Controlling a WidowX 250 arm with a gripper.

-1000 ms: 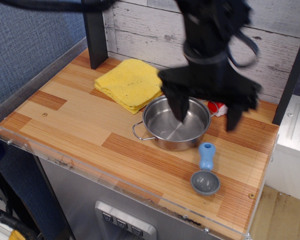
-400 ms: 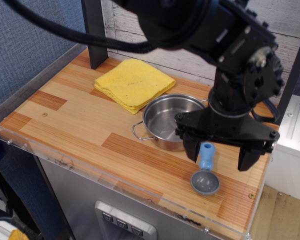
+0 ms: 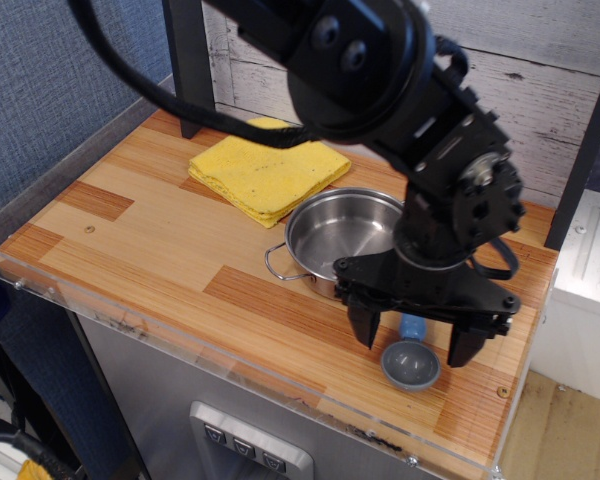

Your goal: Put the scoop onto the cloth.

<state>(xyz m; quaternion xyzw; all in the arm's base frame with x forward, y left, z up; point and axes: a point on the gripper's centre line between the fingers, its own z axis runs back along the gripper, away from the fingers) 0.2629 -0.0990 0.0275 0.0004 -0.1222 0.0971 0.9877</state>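
Scoop (image 3: 411,361) lies ungrasped between the spread fingers (image 3: 364,325) of the gripper (image 3: 412,340) — grasping, lifting and carrying to the yellow towel (image 3: 268,166) beyond the steel pot (image 3: 340,238) all remain.

Bright yellow cloth (image 3: 268,176). Shiny steel pot (image 3: 337,238). Scoop (image 3: 411,361): grey bowl, light-blue handle. Black gripper (image 3: 413,337). Surface (image 3: 160,250): striped light and reddish-brown wood. Whitewashed plank wall (image 3: 540,95) behind.
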